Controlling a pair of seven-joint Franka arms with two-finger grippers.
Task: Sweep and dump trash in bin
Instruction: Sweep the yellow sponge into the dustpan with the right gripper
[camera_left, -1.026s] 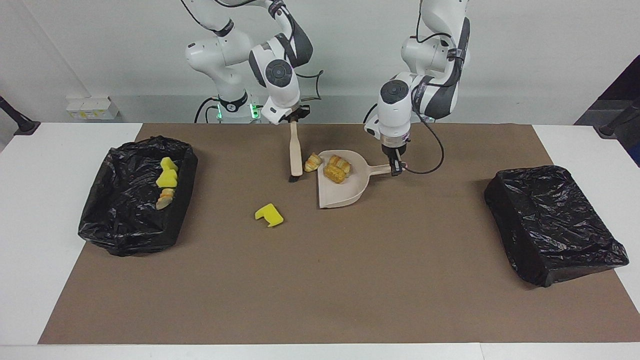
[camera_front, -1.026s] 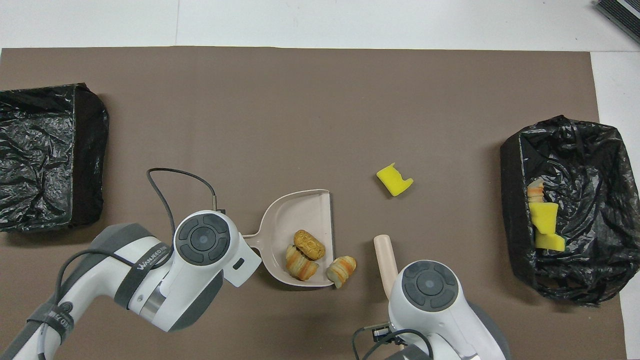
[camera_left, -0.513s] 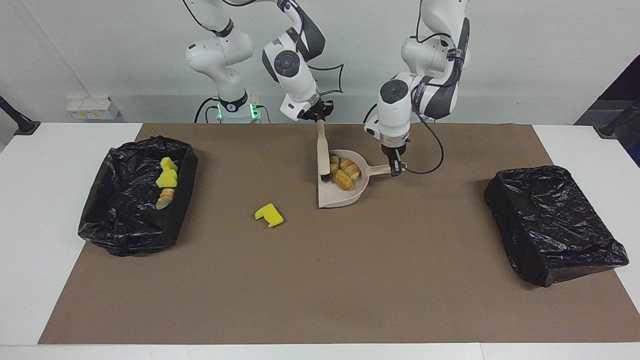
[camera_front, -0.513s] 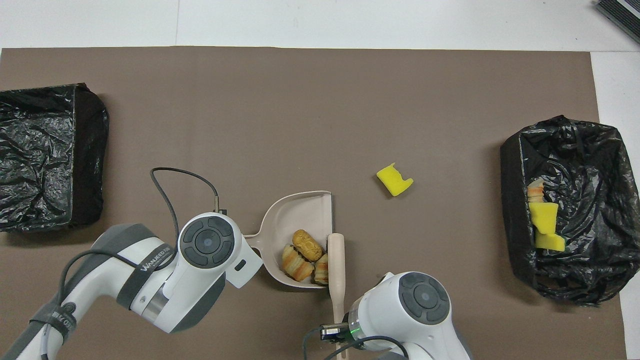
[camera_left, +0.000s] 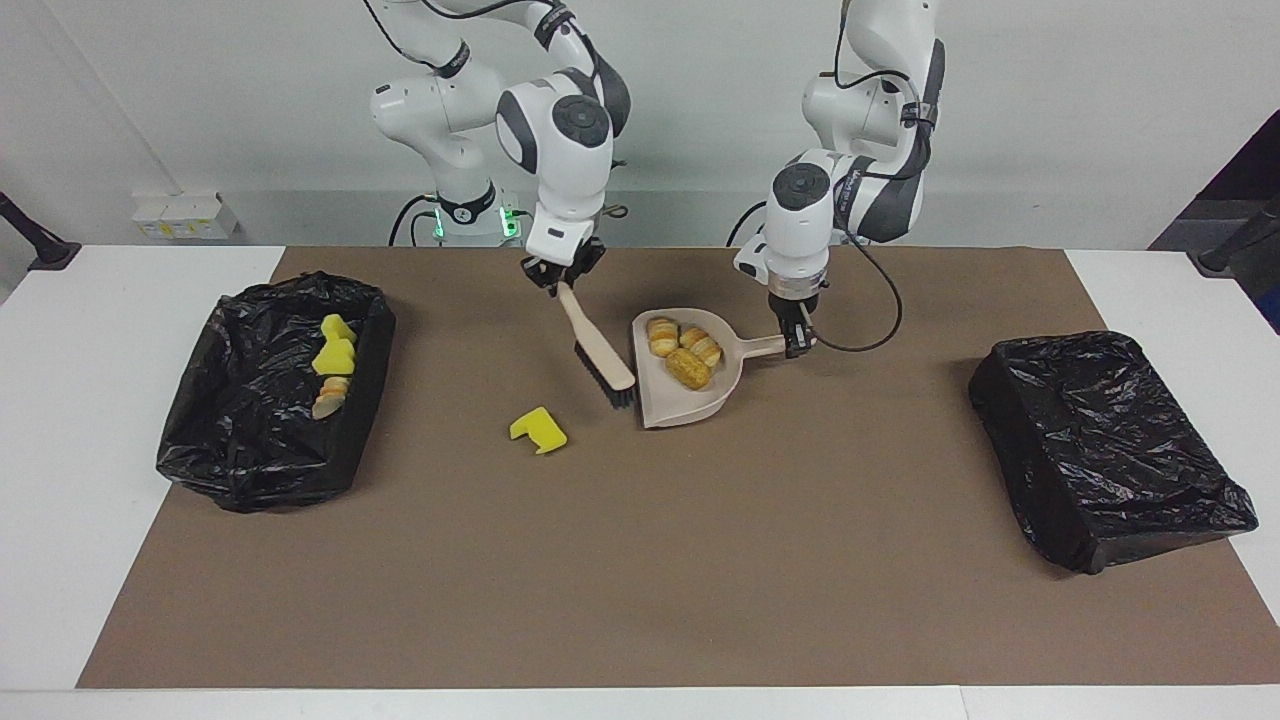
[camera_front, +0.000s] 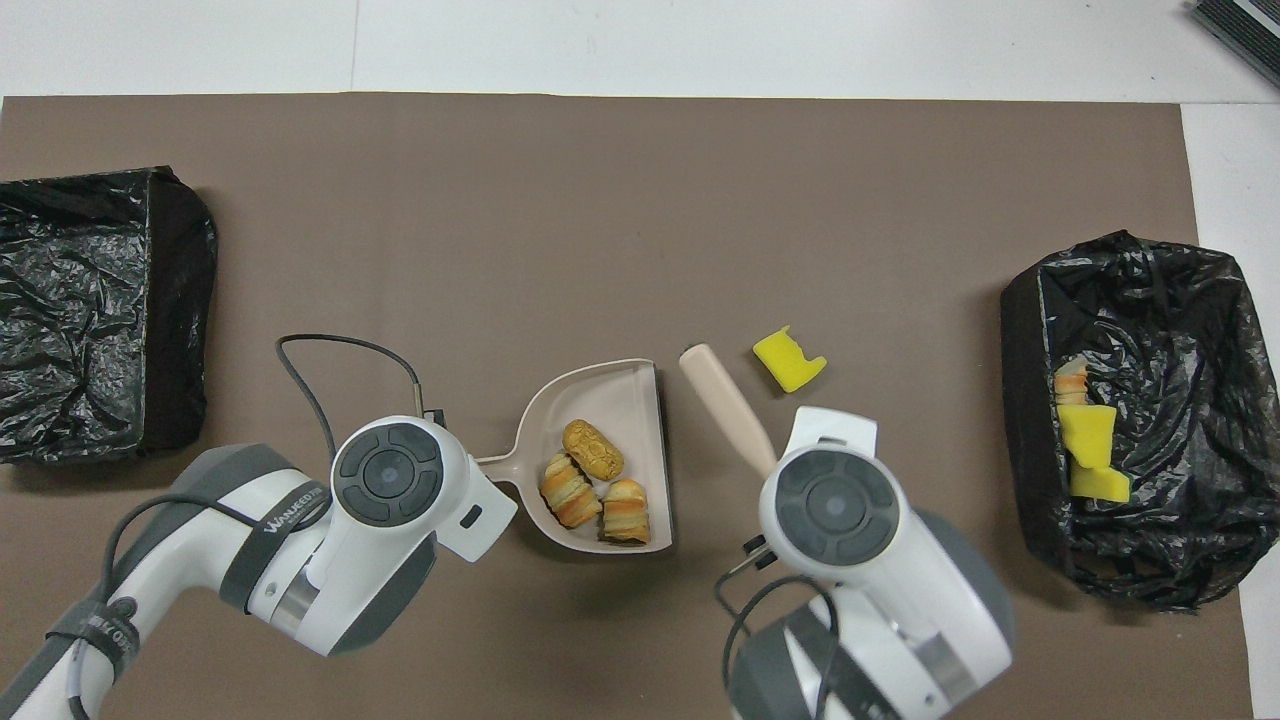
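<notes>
A beige dustpan (camera_left: 690, 405) (camera_front: 610, 400) lies on the brown mat with three golden-brown bread pieces (camera_left: 688, 368) (camera_front: 592, 463) of trash in it. My left gripper (camera_left: 793, 342) is shut on the dustpan's handle. My right gripper (camera_left: 560, 280) is shut on the handle of the beige brush (camera_left: 600, 350) (camera_front: 725, 405). The brush slants down, its black bristles beside the pan's open mouth. A yellow sponge chunk (camera_left: 538, 430) (camera_front: 789, 360) lies loose on the mat, close to the brush. The black-lined bin (camera_left: 380, 320) (camera_front: 1020, 330) at the right arm's end holds yellow sponge chunks and a bread scrap. In the overhead view the wrists hide both grippers.
A second black-bagged bin (camera_left: 1110, 450) (camera_front: 90, 310) sits at the left arm's end of the table. A black cable loops from the left wrist over the mat (camera_left: 700, 600) near the dustpan handle. White table shows around the mat.
The brush pushed the third bread piece into the dustpan, then swung out and now slants beside the pan's mouth. The dustpan shifted slightly away from the robots.
</notes>
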